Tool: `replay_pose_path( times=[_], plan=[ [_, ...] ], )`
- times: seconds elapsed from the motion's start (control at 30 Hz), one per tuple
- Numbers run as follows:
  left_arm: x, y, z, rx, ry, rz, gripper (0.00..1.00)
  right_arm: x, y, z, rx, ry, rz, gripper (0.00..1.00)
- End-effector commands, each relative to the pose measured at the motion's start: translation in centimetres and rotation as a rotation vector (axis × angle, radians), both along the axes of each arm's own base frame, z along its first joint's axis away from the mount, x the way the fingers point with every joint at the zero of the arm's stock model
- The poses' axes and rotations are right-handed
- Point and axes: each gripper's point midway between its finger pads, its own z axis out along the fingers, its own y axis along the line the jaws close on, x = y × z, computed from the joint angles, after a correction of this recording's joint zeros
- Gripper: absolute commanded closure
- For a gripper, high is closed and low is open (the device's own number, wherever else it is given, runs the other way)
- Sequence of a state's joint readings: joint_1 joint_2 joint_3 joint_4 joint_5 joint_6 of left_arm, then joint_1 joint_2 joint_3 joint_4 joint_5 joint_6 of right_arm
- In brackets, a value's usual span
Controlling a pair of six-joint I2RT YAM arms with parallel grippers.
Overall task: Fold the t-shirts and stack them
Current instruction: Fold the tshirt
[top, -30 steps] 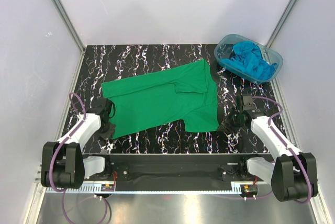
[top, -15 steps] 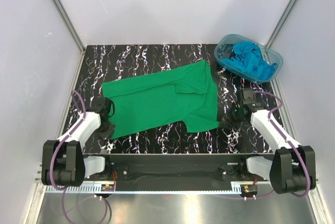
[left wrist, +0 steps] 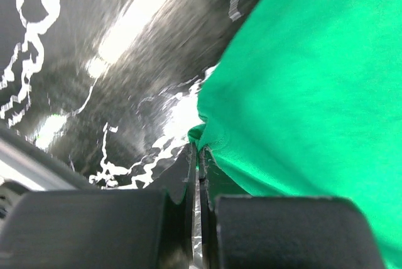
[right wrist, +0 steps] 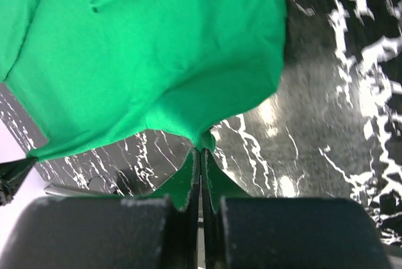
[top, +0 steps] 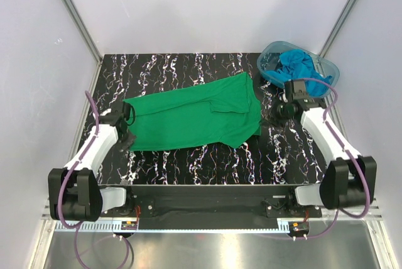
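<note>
Left gripper [left wrist: 196, 156]: closed, pinching the near-left corner of the bright green short-sleeved cloth t-shirt [top: 195, 118]. A small peak of green cloth shows just above the closed jaws.

Right gripper [right wrist: 201, 149]: closed, pinching a small fold at the green t-shirt's near-right edge. The cloth by this grip stands off the black white-veined marble counter [top: 188, 68], with shadow beneath it.

Green t-shirt: spread across the middle of the counter and held at both near ends. One sleeve points toward the far right, and the body carries creases and a folded-over flap near that sleeve.

Beyond the green t-shirt's far-right corner, apart from it, stands a clear blue-tinted plastic tub [top: 271, 52]. Bunched turquoise-blue cloth t-shirts [top: 298, 68] lie inside it, unfolded.
</note>
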State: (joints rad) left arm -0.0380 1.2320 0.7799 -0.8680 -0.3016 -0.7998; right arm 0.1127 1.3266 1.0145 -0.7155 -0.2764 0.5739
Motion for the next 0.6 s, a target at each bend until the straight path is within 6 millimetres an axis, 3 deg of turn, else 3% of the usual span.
replay_pose_path(
  times=[0.0, 0.2, 0.57],
  plan=[
    [3.2, 0.4, 2.5, 0.031, -0.109, -0.077, 1.00, 2.7, 1.0, 2.6, 0.012, -0.081, 0.079, 1.00],
    [5.6, 0.4, 3.1, 0.044, -0.129, -0.121, 1.00, 6.5, 1.8, 4.1, 0.028, -0.102, 0.101, 1.00],
    [8.2, 1.9, 3.2, 0.091, -0.097, -0.080, 1.00, 12.6, 3.1, 4.5, 0.050, -0.103, 0.116, 1.00]
  ],
)
